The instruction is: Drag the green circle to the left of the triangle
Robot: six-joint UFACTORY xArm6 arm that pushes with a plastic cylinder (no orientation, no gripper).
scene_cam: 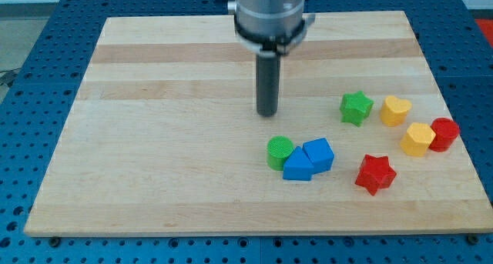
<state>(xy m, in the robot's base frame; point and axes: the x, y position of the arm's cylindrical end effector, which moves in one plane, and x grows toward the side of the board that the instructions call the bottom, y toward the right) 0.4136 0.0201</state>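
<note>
The green circle lies a little below the board's middle, touching the left side of a blue triangle. A blue cube sits against the triangle's right. My tip stands above the green circle in the view, apart from it by a clear gap, slightly to its left.
A green star, a yellow heart, a yellow block, a red cylinder and a red star lie at the view's right. The wooden board rests on a blue perforated table.
</note>
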